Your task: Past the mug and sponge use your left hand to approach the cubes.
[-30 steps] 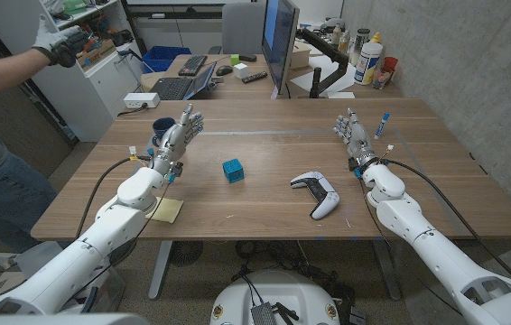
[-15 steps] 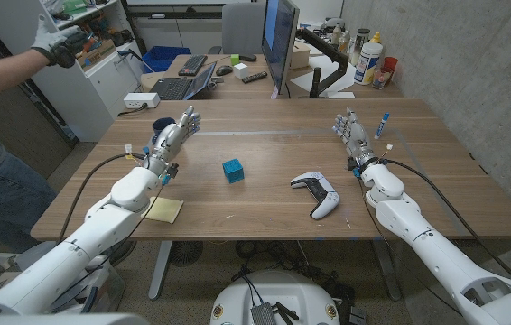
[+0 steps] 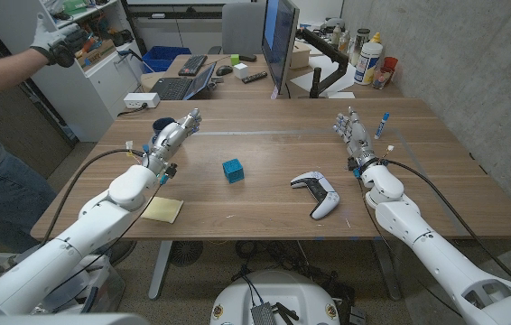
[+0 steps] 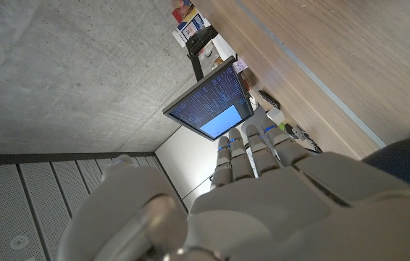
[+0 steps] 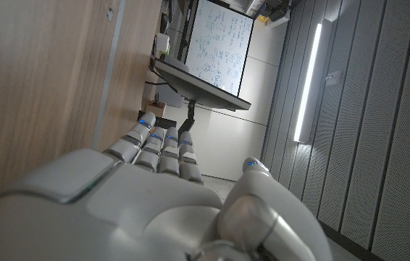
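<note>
A small teal cube (image 3: 232, 170) sits alone near the middle of the wooden table (image 3: 264, 135). My left hand (image 3: 172, 137) hovers to the cube's left with its fingers stretched out toward the far side and nothing in it. Just behind that hand stands a dark blue mug (image 3: 160, 126), whose rim (image 4: 406, 158) also shows beside my left hand (image 4: 256, 196) in the left wrist view. A yellow sponge (image 3: 163, 209) lies by my left forearm near the front edge. My right hand (image 3: 352, 135) stands open at the right, holding nothing.
A white game controller (image 3: 319, 193) lies right of the cube, in front of my right hand. A blue-capped marker (image 3: 382, 125) lies right of that hand. A monitor (image 3: 279, 41) stands at the far edge. A person's gloved hand (image 3: 57, 41) reaches in at the far left.
My left hand has drifted slightly left and toward me, staying beside the mug. The cube, sponge, controller and right hand have not moved.
</note>
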`<state>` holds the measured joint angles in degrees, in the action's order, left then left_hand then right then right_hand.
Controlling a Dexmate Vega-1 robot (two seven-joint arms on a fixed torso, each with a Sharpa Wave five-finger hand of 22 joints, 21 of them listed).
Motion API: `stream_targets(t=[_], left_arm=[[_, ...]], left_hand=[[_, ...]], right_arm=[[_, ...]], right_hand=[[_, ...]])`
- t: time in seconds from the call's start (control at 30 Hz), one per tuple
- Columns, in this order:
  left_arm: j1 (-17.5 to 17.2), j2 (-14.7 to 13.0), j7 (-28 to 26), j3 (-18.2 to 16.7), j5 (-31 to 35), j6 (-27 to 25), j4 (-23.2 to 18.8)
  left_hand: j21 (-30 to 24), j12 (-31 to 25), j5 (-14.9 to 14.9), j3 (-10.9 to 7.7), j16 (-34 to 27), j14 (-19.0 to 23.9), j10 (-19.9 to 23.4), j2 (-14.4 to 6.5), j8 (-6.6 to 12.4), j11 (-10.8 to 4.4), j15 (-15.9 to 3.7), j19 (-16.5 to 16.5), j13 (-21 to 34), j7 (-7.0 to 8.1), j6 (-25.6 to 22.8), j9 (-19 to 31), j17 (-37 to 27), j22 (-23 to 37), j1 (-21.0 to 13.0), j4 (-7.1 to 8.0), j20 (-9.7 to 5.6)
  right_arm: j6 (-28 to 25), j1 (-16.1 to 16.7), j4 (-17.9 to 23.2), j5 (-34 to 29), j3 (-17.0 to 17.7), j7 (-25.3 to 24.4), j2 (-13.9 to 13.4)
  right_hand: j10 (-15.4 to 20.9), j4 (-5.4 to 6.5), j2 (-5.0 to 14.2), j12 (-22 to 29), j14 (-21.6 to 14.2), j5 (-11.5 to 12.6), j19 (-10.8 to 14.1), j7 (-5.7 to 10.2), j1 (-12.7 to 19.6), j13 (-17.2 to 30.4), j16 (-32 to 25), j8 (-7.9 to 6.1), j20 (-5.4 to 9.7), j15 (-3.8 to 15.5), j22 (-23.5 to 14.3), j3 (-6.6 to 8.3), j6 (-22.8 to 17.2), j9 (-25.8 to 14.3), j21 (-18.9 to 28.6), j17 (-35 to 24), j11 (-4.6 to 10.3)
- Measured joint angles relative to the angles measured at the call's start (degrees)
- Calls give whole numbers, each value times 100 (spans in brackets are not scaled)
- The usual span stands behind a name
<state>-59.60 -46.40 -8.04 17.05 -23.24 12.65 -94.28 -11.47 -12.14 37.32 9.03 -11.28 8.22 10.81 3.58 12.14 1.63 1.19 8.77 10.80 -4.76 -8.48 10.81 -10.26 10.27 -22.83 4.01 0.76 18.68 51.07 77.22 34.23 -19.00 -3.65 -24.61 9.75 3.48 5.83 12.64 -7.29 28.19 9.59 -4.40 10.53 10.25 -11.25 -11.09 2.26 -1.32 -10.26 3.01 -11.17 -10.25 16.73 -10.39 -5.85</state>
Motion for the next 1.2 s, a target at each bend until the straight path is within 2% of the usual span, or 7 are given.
stream_targets(t=[0.13, 0.37, 0.6, 0.7, 0.87, 1.03, 1.2], left_arm=[[20, -56, -40, 28, 78, -39, -48], [62, -153, -119, 75, 239, -113, -142], [104, -275, -232, 139, 468, -219, -268], [115, -353, -256, 176, 517, -244, -357], [118, -490, -399, 239, 840, -450, -530], [119, -673, -535, 310, 1154, -698, -745], [119, -792, -608, 350, 1314, -828, -873]], left_hand=[[0, 0, 0, 6, 0, 0, 0, -13, 0, 0, 0, -16, 0, 92, 6, 0, 0, 0, -73, -40, 130], [0, 0, 0, 7, 0, 29, -44, -13, -28, -44, 29, -50, 0, 274, 113, 0, 1, -1, -164, -85, 254], [0, 28, 0, -6, 0, 64, -96, -44, -72, -96, 64, -41, 29, 332, 199, -1, -30, 27, -239, -99, 325], [0, 28, 0, -7, 0, 64, -114, -35, -73, -114, 64, -20, 29, 352, 218, -1, -29, 28, -292, -120, 429], [0, 50, 0, -22, 0, 56, -144, -51, -73, -144, 72, 15, 29, 402, 259, 27, -29, 28, -367, -152, 708], [0, 50, 0, -19, 0, 32, -166, -66, -73, -122, 96, 72, 28, 482, 210, 27, -29, 28, -413, -194, 813], [0, 50, 0, -23, 0, 32, -189, -96, -47, -145, 96, 67, 28, 511, 180, 27, -29, 28, -444, -198, 833]], right_arm=[[29, 6, 10, 0, -1, -23, -7], [65, 8, 18, 0, -15, -56, -17], [99, -1, 18, 0, -31, -74, -21], [111, -13, 8, 1, -38, -78, -21], [119, -17, -6, 8, -43, -91, -21], [130, -30, -28, 13, -46, -103, -20], [137, -40, -38, 14, -53, -108, -18]], right_hand=[[10, 0, 30, 0, 0, 0, 0, 0, 30, 0, 0, 0, 0, 0, 0, 0, 0, 0, -23, 0, -10], [42, 0, 30, 0, -30, 21, 62, 0, 29, 0, 0, 0, -1, 31, 0, 0, 0, 0, -22, 0, 19], [60, -24, 30, 0, -51, 21, 61, 0, 29, 0, 0, 0, -1, 10, 0, -24, 1, 0, -22, -1, 2], [59, -24, 30, 0, -61, 21, 61, -23, 29, 0, 0, 0, -1, 0, 0, -24, -22, 0, -26, -15, 1], [90, -23, 30, 0, -82, 21, 61, -1, 29, 0, 0, 0, -1, 21, 0, -23, -62, 0, -44, -16, 32], [90, -23, 30, 0, -82, 21, 60, -1, 29, 0, 0, 0, -1, 21, 0, -23, -61, 0, -44, -16, 32], [90, -23, 30, 0, -81, 21, 60, -23, 29, 0, 0, 0, -1, 21, 0, -23, -83, 0, -44, -16, 32]])
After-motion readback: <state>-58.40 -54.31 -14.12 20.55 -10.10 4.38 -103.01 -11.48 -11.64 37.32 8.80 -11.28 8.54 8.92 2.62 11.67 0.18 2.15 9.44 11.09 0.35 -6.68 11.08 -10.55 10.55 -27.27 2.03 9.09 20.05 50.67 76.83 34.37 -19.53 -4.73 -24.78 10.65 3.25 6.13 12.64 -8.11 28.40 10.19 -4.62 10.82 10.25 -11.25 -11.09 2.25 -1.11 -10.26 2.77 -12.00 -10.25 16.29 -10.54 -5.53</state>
